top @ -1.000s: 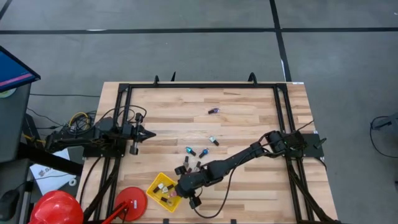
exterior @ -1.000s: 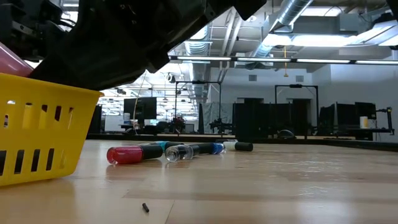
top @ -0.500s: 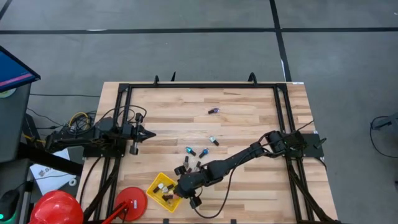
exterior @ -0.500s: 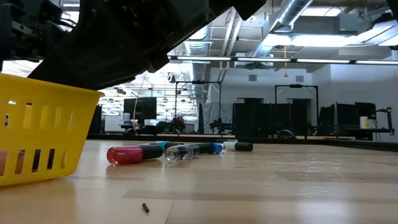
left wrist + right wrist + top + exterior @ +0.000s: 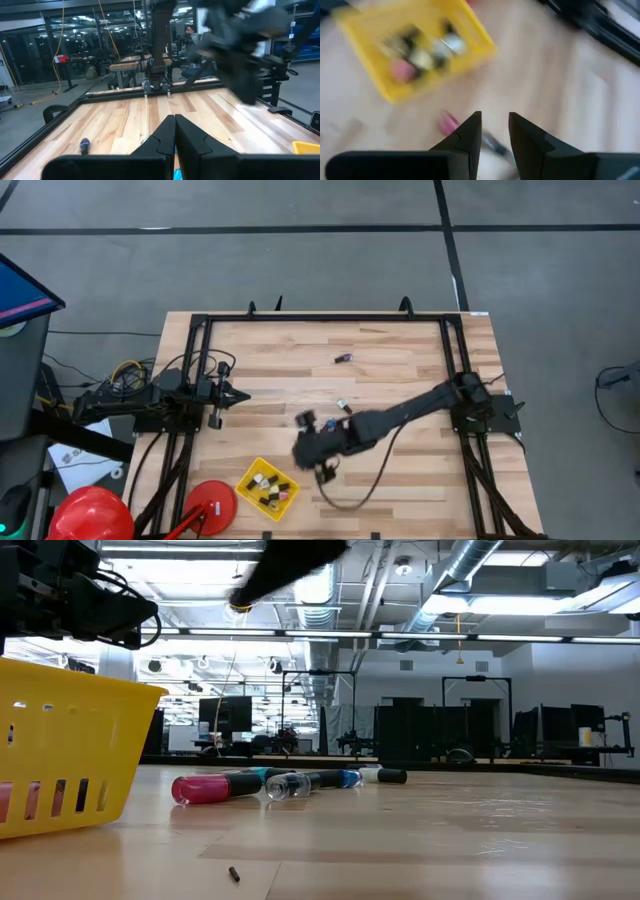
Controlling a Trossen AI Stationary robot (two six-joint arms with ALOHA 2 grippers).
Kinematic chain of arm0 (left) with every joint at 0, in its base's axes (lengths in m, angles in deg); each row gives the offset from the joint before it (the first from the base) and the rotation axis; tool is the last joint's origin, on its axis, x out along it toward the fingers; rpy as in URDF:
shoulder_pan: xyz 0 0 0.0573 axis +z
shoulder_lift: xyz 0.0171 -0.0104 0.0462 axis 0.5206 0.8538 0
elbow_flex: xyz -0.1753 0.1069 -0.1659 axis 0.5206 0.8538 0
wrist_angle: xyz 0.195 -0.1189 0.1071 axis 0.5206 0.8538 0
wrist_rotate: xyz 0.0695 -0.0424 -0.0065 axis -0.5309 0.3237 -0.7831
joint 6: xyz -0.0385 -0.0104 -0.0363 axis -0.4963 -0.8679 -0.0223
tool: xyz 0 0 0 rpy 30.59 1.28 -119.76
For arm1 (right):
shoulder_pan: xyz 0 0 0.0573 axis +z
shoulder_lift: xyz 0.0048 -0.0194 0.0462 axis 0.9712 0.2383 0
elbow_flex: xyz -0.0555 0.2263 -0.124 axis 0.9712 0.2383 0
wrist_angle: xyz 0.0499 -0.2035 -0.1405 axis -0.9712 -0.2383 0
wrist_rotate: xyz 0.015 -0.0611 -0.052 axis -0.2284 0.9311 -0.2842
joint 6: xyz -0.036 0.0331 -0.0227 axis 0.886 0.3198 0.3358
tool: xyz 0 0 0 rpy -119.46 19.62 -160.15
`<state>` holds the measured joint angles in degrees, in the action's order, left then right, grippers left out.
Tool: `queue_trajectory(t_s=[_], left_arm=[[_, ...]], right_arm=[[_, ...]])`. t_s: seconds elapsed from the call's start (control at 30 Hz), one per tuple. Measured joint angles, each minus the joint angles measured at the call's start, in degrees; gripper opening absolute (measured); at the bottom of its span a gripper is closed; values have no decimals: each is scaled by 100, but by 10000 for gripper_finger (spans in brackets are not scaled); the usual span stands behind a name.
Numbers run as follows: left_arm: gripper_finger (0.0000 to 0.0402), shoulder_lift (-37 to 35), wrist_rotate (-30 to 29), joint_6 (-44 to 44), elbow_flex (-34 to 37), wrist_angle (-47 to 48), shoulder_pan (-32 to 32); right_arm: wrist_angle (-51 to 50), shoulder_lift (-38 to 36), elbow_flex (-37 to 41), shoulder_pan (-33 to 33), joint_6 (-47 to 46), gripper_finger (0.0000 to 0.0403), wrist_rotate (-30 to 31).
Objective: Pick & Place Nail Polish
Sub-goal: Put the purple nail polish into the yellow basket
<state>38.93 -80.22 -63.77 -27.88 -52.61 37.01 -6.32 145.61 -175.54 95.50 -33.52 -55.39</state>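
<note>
Right wrist view alone shows the right end effector (image 5: 494, 131) slightly spread above the loose bottles beside the yellow basket (image 5: 370, 80).

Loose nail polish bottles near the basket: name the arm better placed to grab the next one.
Right. The right gripper hangs open over the loose bottles, beside the yellow basket. The left gripper waits shut at the table's left edge, farther off.
</note>
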Motion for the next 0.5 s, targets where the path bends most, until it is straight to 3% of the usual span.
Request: queue_trajectory(t_s=[0.13,0.3,0.5], left_arm=[[1,0,-2,0,0,-4,1],[1,0,-18,0,0,-15,-1],[1,0,-20,0,0,-22,0]], right_arm=[[-1306,-416,0,-401,-189,101,184],[-2636,-776,2,-1098,-235,162,181],[-2969,-809,4,-2163,379,247,-250]])
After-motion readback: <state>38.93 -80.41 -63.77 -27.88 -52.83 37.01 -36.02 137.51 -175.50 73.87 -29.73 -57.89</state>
